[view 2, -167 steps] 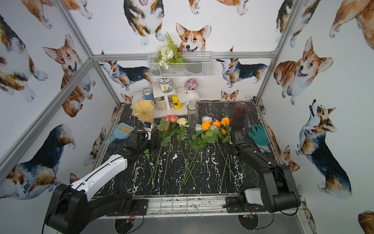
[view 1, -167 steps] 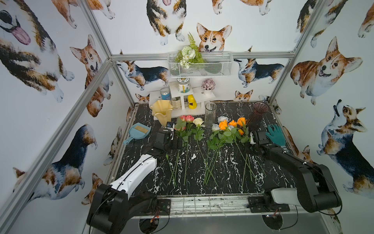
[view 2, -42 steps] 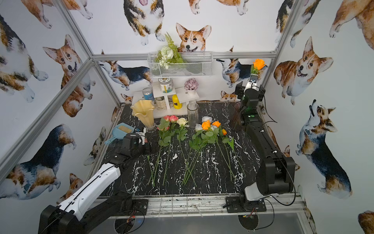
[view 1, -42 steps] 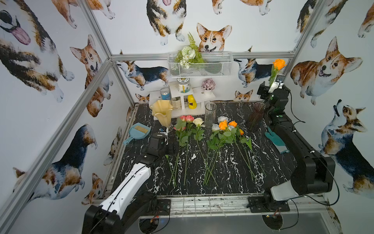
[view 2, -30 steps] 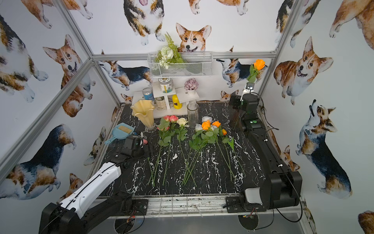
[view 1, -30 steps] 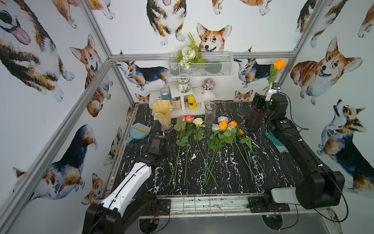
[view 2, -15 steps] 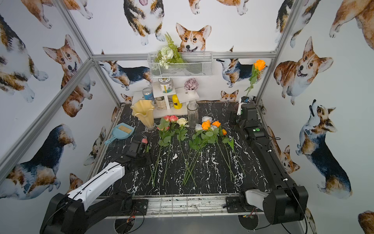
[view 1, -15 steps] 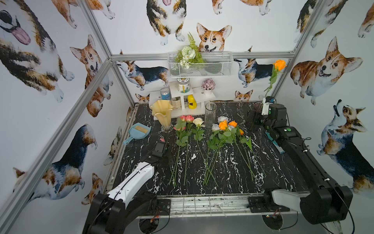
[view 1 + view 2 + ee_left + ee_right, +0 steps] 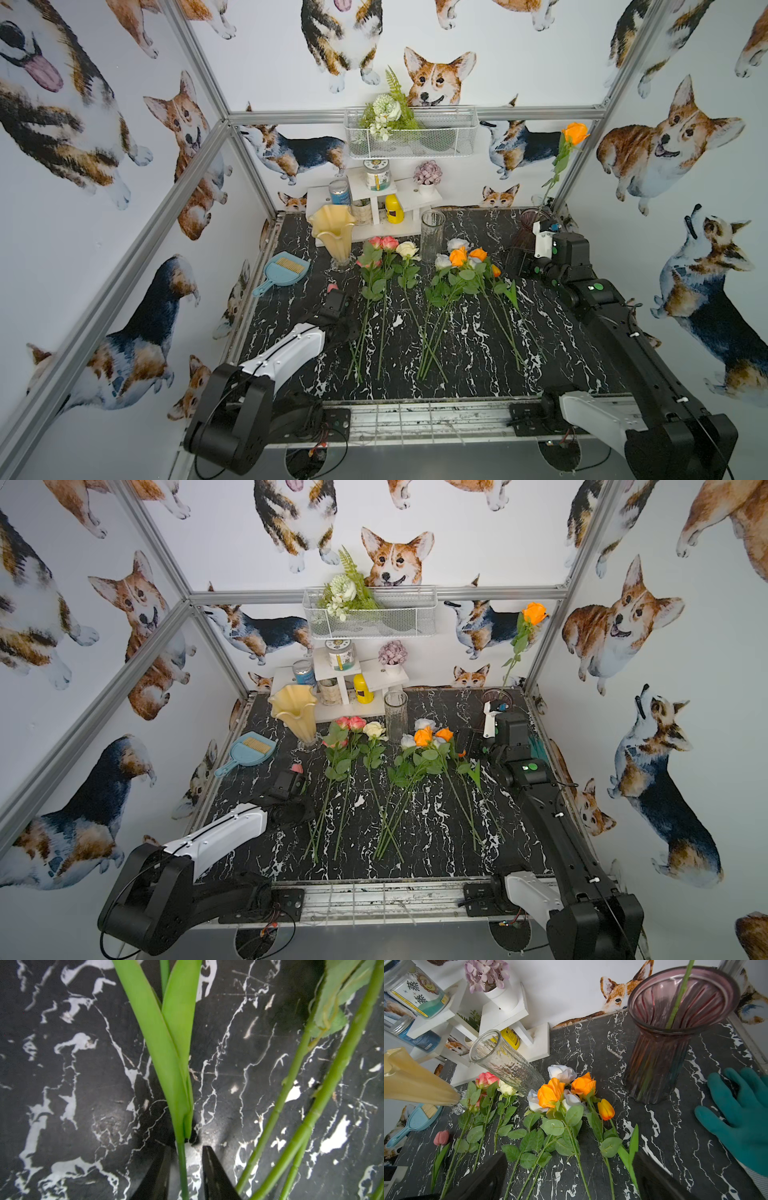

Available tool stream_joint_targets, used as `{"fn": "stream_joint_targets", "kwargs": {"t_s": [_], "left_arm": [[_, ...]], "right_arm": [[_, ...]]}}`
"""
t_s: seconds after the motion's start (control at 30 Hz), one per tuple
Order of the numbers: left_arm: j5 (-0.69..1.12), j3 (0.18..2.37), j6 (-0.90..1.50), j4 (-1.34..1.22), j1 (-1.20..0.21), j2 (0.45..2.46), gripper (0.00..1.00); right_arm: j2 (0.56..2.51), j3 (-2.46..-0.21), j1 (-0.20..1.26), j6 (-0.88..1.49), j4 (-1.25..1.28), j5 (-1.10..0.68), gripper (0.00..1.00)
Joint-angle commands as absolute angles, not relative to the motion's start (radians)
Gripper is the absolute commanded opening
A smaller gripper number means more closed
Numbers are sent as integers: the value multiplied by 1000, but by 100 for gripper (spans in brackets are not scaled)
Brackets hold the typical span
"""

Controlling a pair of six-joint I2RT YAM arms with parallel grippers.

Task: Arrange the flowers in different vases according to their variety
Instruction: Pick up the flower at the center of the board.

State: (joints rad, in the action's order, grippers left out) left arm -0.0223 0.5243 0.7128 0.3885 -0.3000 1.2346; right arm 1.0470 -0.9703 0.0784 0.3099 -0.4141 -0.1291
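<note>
Tulip work sat at the left edge of the black marble table (image 9: 457, 353). The pink tulip (image 9: 332, 287) lay flat there, its head toward the far edge and its stem running back toward the near edge, in line with the creamy-yellow vase (image 9: 332, 232) near the far left corner. The left gripper (image 9: 186, 1153) straddled that stem across its long axis, just below where the two long leaves sheath it. Its fingers stood narrowly apart, with a sliver of marble showing between one finger and the stem, so it looked not yet clamped. That arm was plainly the nearer one. Rightward lay pink roses (image 9: 384, 243), a cream rose (image 9: 406, 249), the empty clear ribbed glass vase (image 9: 432, 232), a bunch of white and orange roses (image 9: 459, 255) and an orange tulip (image 9: 496, 271). At the far right corner the dark purple vase (image 9: 525, 237) held one orange rose (image 9: 575, 133) upright. The right gripper (image 9: 570, 1155) hung beside it, fingers wide apart and empty, near a teal glove (image 9: 741, 1109). Rose stems (image 9: 291, 1105) ran close alongside the tulip's.
</note>
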Motion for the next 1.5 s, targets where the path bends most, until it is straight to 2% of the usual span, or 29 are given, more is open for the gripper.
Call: {"fn": "stream_joint_targets", "kwargs": {"t_s": [0.0, 0.07, 0.3, 0.5, 0.77, 0.97, 1.23, 1.47], "left_arm": [[-21, 523, 723, 359, -299, 1239, 21], [-24, 524, 721, 362, -299, 1238, 14], [-50, 529, 719, 382, -299, 1214, 0], [-114, 564, 712, 438, -299, 1148, 0], [-333, 622, 673, 540, -323, 898, 0], [-482, 692, 548, 501, -333, 756, 0], [-525, 876, 237, 207, -324, 854, 0], [-449, 1058, 59, -67, -271, 1047, 0]], "right_arm": [[1045, -959, 79, 316, -418, -136, 100], [1047, -946, 79, 316, -413, -145, 100], [1040, -897, 78, 332, -384, -158, 100], [1041, -879, 80, 334, -368, -164, 100], [1034, -849, 79, 348, -339, -182, 100], [1028, -826, 79, 365, -313, -202, 100], [1006, -803, 84, 373, -307, -226, 100], [975, -770, 84, 372, -309, -230, 100]]}}
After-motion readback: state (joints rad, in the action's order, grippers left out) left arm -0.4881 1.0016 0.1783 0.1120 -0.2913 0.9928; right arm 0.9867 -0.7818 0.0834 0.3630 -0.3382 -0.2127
